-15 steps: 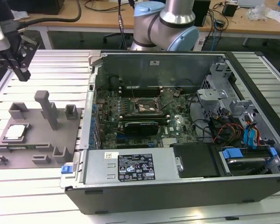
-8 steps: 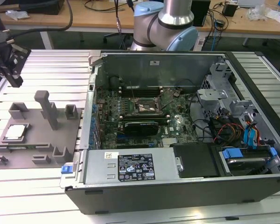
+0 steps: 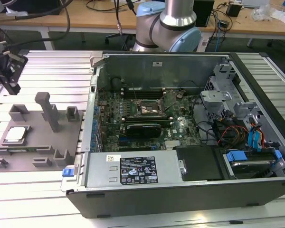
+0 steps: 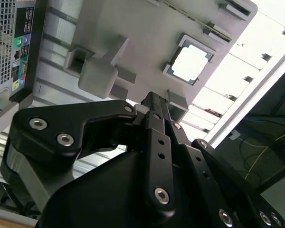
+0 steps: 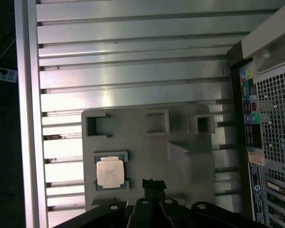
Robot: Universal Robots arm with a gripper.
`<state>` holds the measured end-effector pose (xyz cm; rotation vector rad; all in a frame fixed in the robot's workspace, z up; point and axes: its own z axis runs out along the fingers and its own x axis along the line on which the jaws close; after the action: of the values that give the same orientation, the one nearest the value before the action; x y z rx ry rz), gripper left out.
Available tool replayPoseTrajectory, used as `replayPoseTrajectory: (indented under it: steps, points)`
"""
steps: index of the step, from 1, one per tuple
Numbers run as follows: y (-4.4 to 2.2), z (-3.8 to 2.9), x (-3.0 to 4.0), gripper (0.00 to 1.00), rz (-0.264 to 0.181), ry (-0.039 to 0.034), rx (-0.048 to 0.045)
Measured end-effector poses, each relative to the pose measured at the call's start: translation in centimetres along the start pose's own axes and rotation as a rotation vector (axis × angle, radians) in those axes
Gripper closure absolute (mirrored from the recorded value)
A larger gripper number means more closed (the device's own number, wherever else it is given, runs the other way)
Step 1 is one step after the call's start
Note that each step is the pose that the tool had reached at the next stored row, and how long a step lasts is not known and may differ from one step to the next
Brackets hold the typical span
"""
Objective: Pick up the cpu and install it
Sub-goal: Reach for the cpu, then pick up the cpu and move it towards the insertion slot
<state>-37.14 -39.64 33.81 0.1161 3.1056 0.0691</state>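
Note:
The cpu (image 3: 15, 134), a small square chip with a pale silvery top, lies flat in a recess of the grey fixture plate (image 3: 38, 142) at the exterior view's left. It also appears in both wrist views, cpu (image 4: 190, 62) and cpu (image 5: 109, 172). My black gripper (image 3: 12, 89) hangs above the far left of the table, higher than the cpu and apart from it. Its fingers meet at the gripper (image 5: 154, 182) and gripper (image 4: 153, 99), shut with nothing between them. The dark socket (image 3: 149, 108) sits on the motherboard inside the open computer case (image 3: 180, 190).
Grey blocks and a tall post (image 3: 48, 110) rise from the fixture plate beside the cpu. The case's metal wall (image 3: 92, 109) stands just to the plate's right in the exterior view. The ribbed aluminium table (image 3: 38, 199) carries everything. Desks with cables run along the back.

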Motion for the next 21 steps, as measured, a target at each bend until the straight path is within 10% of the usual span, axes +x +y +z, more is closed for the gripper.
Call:
replayPoseTrajectory:
  steps: [7,21]
  points:
    - [-0.32,1.63,0.27,0.89,0.000,-0.0001,0.0000]
    - [-0.33,1.73,0.28,0.89,0.000,0.0000,0.0000]
